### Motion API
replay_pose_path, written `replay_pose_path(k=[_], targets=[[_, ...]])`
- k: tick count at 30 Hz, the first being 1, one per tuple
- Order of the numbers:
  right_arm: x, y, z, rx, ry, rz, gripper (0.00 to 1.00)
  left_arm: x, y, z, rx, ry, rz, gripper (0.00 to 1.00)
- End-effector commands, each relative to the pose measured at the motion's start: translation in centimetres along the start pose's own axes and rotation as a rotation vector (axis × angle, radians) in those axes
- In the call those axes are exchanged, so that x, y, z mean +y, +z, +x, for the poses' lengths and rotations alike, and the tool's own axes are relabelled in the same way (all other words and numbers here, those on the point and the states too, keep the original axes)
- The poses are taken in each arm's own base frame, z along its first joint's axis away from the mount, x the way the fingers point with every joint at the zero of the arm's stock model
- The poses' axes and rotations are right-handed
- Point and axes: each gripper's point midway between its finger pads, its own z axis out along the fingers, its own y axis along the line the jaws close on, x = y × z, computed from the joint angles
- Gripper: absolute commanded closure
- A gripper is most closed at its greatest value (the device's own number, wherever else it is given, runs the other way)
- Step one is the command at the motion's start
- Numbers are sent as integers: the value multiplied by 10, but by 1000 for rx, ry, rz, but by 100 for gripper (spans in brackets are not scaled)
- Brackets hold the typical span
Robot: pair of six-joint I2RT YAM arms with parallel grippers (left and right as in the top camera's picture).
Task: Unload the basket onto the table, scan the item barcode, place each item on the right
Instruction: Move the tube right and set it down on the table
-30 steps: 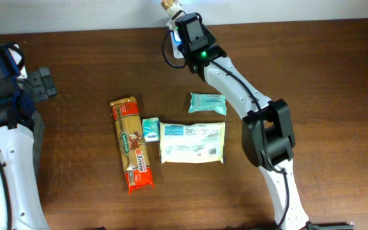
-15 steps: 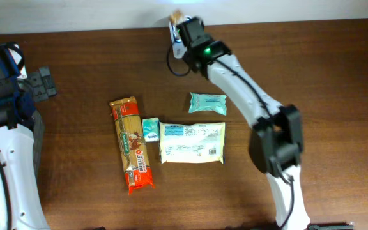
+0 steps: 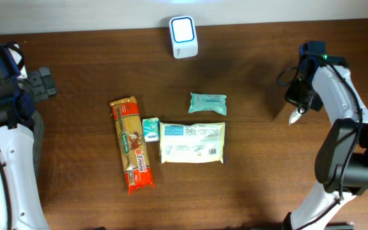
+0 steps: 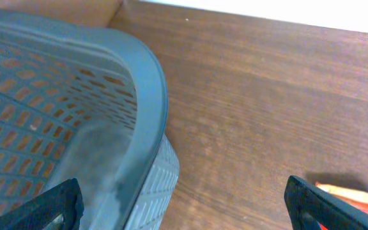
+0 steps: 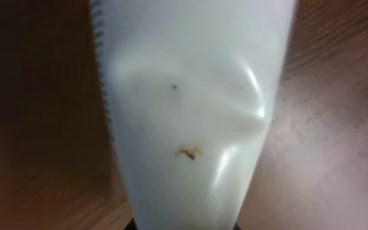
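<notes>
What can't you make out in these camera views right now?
White packet, right wrist view: too close and blurred; no barcode or print shows.
Same packet, overhead: the right arm covers nearly all of it.
Basket, left wrist view: cut off by the left and bottom edges; most of its inside is out of frame.
Wipes pack, overhead: label too small to read.

I see the scanner (image 3: 183, 37) at the table's (image 3: 82, 204) far edge, with the small pouch (image 3: 207, 103) nearer me. Nearer still, left to right, the pasta pack (image 3: 132, 144), small packet (image 3: 150, 130) and wipes pack (image 3: 192, 142) lie side by side.
</notes>
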Motion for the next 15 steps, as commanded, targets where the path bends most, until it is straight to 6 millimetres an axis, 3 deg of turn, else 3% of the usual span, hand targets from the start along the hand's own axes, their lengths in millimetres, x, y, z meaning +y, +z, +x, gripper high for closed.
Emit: replay_pose_path(k=[1, 3, 4, 5, 8, 9, 13, 15], targets=[[-23, 18, 11, -6, 34, 65, 96, 4, -5, -2, -13, 10, -8, 1], [-25, 30, 17, -5, 30, 77, 95, 4, -5, -3, -13, 10, -8, 1], [-24, 31, 18, -5, 30, 72, 83, 4, -5, -2, -13, 10, -8, 1], [-19, 31, 18, -3, 28, 49, 83, 4, -5, -3, -13, 10, -8, 1], [15, 24, 14, 11, -102, -141, 53, 4, -5, -3, -13, 10, -7, 1], [18, 19, 12, 15, -105, -159, 51, 4, -5, -3, -13, 10, -8, 1], [27, -26, 7, 64, -179, -223, 49, 4, -5, -3, -13, 10, -8, 1], [55, -60, 10, 77, -245, -340, 49, 4, -5, -3, -13, 10, -7, 1]])
